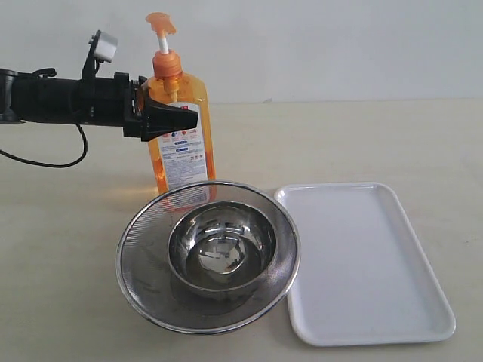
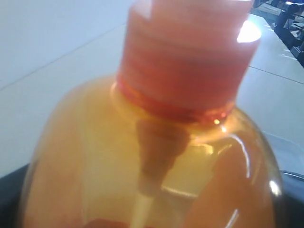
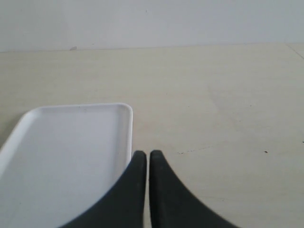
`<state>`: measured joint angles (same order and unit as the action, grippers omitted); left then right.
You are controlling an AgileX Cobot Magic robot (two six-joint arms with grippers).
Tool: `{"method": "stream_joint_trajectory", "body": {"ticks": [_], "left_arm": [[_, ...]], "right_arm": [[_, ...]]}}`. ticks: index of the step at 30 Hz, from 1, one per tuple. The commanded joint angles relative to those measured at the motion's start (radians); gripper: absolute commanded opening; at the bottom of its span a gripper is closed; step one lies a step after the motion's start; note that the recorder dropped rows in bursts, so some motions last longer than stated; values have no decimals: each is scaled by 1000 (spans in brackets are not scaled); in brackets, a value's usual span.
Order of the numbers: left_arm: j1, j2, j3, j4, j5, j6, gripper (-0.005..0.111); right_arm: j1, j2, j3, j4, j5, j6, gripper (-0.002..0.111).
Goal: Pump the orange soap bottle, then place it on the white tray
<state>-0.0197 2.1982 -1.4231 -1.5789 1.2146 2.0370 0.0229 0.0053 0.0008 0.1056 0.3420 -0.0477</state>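
The orange soap bottle (image 1: 183,154) stands upright on the table behind a steel strainer bowl, its pump head (image 1: 161,23) raised on the white stem. My left gripper (image 1: 176,117) comes in from the left and is shut on the bottle's shoulder, one black finger crossing its front. The left wrist view is filled by the orange soap bottle (image 2: 142,161) and its collar. The white tray (image 1: 362,256) lies flat to the right of the bowl. My right gripper (image 3: 145,155) is shut with nothing in it, raised beside the white tray (image 3: 66,142); the exterior view does not show it.
A round mesh strainer (image 1: 136,253) with a steel bowl (image 1: 223,253) nested in it sits directly in front of the bottle, touching the tray's left edge. A black cable (image 1: 45,162) hangs below the left arm. A pale wall stands behind the table.
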Motion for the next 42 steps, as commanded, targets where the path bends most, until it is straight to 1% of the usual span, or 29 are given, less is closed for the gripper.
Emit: {"method": "stream_joint_trajectory", "body": {"ticks": [1, 3, 6, 9, 14, 16, 19, 20, 25, 27, 28, 29, 31, 32, 37, 42], "left_arm": [[3, -19, 4, -40, 6, 56, 5], [13, -46, 4, -46, 6, 76, 5], [39, -114, 4, -45, -69, 76, 5], [70, -208, 4, -11, -137, 76, 5], [113, -372, 7, 64, -208, 8, 5], [115, -450, 30, 102, -282, -18, 5], [115, -577, 108, 142, -460, -78, 5], [115, -624, 147, 133, -513, -99, 5], [115, -864, 380, -20, -737, -116, 5], [115, -960, 467, -102, -832, -93, 5], [111, -1012, 510, -156, -887, -71, 5], [103, -1061, 550, -166, -954, -35, 5], [71, -1159, 614, -166, -1043, 5, 5], [57, -1190, 641, -166, -1066, 5, 5], [-30, -1337, 773, -166, -1063, 2, 5], [-95, -1364, 887, -166, -1128, -3, 5]], "right_arm": [[-2, -5, -1, -7, -8, 2, 0], [-2, -5, -1, -7, -8, 2, 0], [-2, -5, -1, -7, -8, 2, 0], [-2, -5, -1, -7, -8, 2, 0], [-2, -5, -1, -7, -8, 2, 0], [-2, -5, -1, -7, -8, 2, 0], [-2, -5, -1, -7, -8, 2, 0], [-2, -5, -1, -7, -8, 2, 0], [-2, -5, -1, -7, -8, 2, 0], [-2, -5, -1, -7, -8, 2, 0], [-2, -5, -1, -7, -8, 2, 0], [-2, -5, -1, -7, -8, 2, 0], [-2, -5, -1, -7, -8, 2, 0], [-2, -5, -1, -7, -8, 2, 0], [-2, -5, -1, -7, -8, 2, 0], [-2, -5, -1, -7, -8, 2, 0]]}}
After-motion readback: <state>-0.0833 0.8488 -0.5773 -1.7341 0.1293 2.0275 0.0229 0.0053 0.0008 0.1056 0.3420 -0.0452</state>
